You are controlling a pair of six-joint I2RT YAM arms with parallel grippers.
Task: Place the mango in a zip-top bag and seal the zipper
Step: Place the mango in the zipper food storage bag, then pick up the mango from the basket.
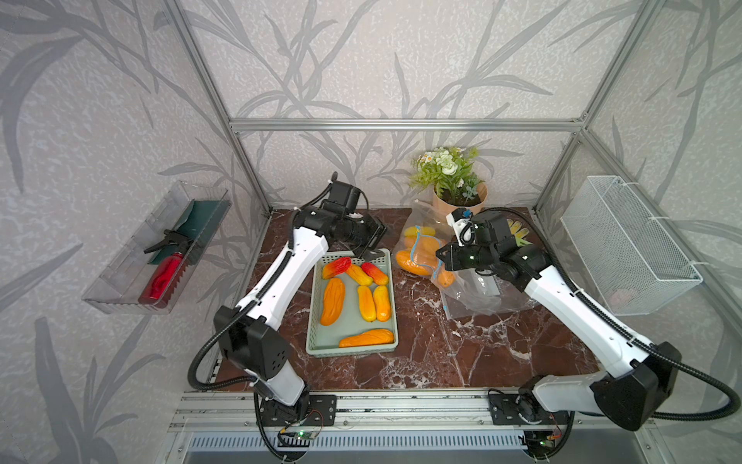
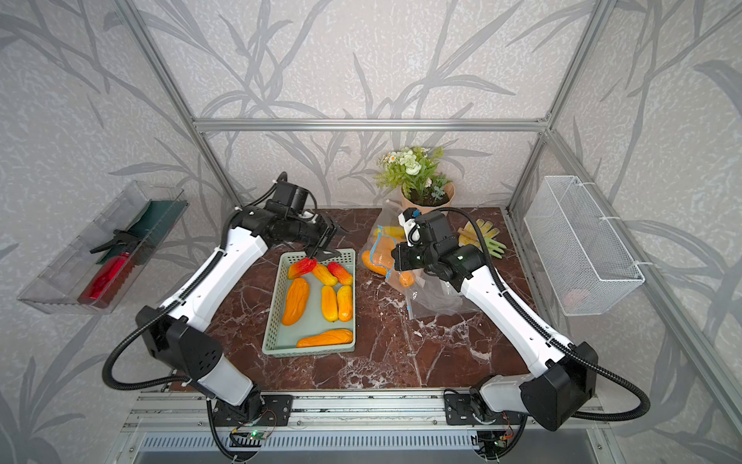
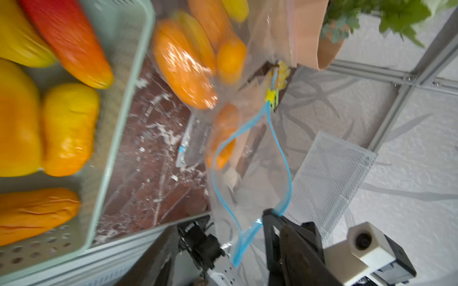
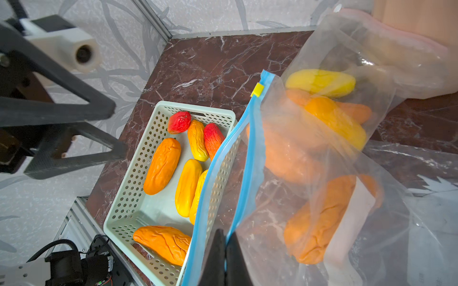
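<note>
Marble topped the table (image 1: 441, 353) inside leaf-print walls. The right gripper (image 4: 225, 244) was clamped on the zipper (image 4: 250, 148), holding up the bag (image 1: 425, 249) at 2 o'clock from the basket (image 1: 353, 353), its mouth partly open. The left gripper (image 4: 114, 130) hung empty, fingers apart, high near the basket's 1 o'clock corner. Loading seemed in hand. The next move called for closing on a mango and carrying it toward 3 o'clock into the mouth. Seven mangoes lay in the one basket, and at least four in the bag.
</note>
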